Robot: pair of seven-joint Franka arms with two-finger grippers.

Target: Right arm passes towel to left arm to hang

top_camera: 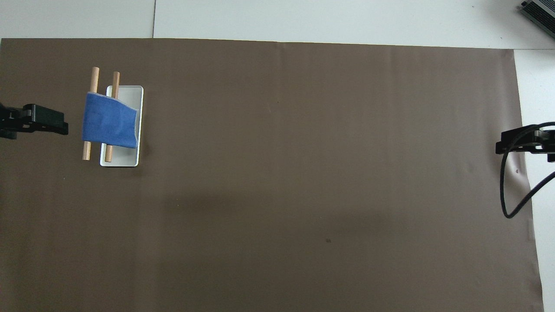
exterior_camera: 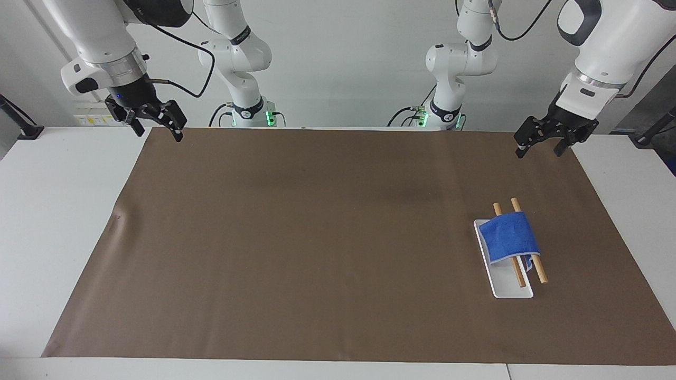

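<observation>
Blue towel (exterior_camera: 510,237) drapes crosswise over two dowels (exterior_camera: 529,264); both pincers gape, empty.

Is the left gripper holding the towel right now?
No, the blue towel is draped over two wooden rods, while the left gripper hangs empty.

Count: 1 blue towel (exterior_camera: 509,237), 2 wooden rods (exterior_camera: 530,253), 1 white tray (exterior_camera: 508,291), 1 brown mat (exterior_camera: 317,237), 2 white robot arms (exterior_camera: 240,58), 2 black grippers (exterior_camera: 543,148) in view.
</observation>
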